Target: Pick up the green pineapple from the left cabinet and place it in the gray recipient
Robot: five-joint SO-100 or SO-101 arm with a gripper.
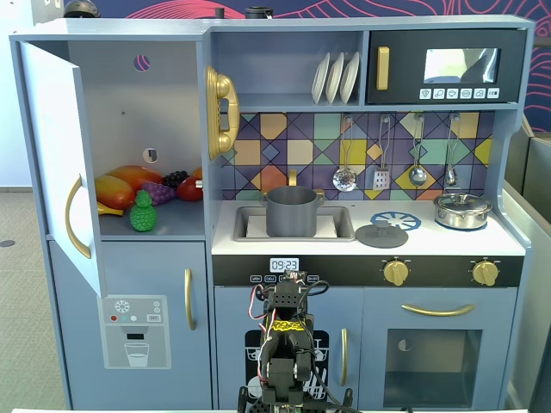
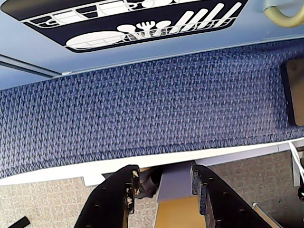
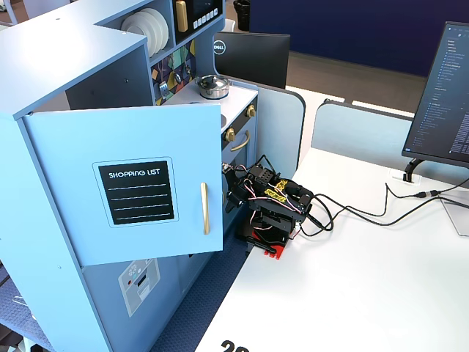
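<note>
The green pineapple [image 1: 143,212] is a small, bright green toy with a bumpy oval body and a short spiky crown. In a fixed view it stands upright at the near edge of the shelf inside the left cabinet [image 1: 146,103], whose door [image 1: 53,155] hangs wide open to the left with its curved gold handle [image 1: 76,217] showing. Just behind the pineapple lie an orange-red mango [image 1: 120,184], a dark purple grape bunch [image 1: 165,186] and a red fruit [image 1: 191,188], close together along the shelf.

The gray recipient [image 1: 293,211] is a matte dark gray cylindrical pot standing in the sink [image 1: 341,225] right of the cabinet, well apart from the pineapple. A gray lid [image 1: 382,235] lies on the surface beside the sink, and a small shiny steel pot [image 1: 462,209] sits farther right.

The arm [image 1: 286,344] is folded low in front of the kitchen's lower doors, well below the shelf. In the wrist view the gripper [image 2: 163,183] points down at blue carpet [image 2: 142,114] beside the kitchen base; its two black fingers [image 2: 124,187] stand apart with a clear gap and nothing between them. In another fixed view the arm [image 3: 275,209] sits at the edge of a white surface [image 3: 366,286], next to the open door with its shopping-list panel [image 3: 138,192].
</note>
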